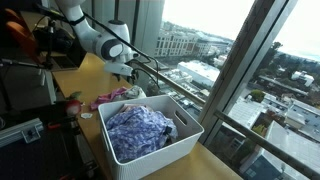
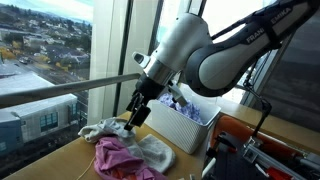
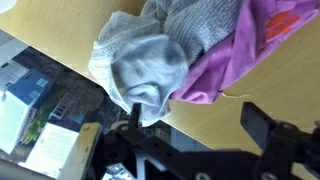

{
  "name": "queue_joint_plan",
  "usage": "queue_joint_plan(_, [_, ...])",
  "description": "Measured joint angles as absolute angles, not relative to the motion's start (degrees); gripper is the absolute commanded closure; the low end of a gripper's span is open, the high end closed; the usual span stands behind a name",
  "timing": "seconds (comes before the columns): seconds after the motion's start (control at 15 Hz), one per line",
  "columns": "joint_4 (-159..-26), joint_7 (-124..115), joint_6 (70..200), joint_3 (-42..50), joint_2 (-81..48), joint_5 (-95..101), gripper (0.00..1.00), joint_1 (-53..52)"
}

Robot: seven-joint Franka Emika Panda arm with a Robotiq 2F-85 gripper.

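At the window edge of the table [image 2: 50, 162], the gripper [image 2: 133, 120] hangs pointing down, jaws spread wide with nothing between them. The wrist view agrees: gripper [image 3: 192, 130] is unclenched, no cloth pinched.

Beneath it lies the grey cloth [image 2: 152, 148], bunched near the table's far edge. Tips are well above it; they do not touch.

The pink cloth [image 2: 118, 158] lies crumpled against the grey cloth on the near side, touching it. In the wrist view the grey cloth [image 3: 145, 65] partly overlaps the pink cloth [image 3: 225, 55].

Right of the heap in an exterior view stands a white basket [image 2: 190, 128], apart from the gripper. It holds a blue patterned cloth [image 1: 138, 128], filling it.

A window rail [image 2: 60, 88] runs along the far side.
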State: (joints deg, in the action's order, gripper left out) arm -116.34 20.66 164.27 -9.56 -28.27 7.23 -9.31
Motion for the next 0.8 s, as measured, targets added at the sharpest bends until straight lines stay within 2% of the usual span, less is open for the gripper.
queue_joint_plan(0.73, [-100.56,19.75,164.18,-6.38,-48.36,12.17,0.0,-9.73])
queue_joint_plan(0.8, [-100.01,19.18,164.1,-6.37,-49.12,12.17,0.04,-9.94])
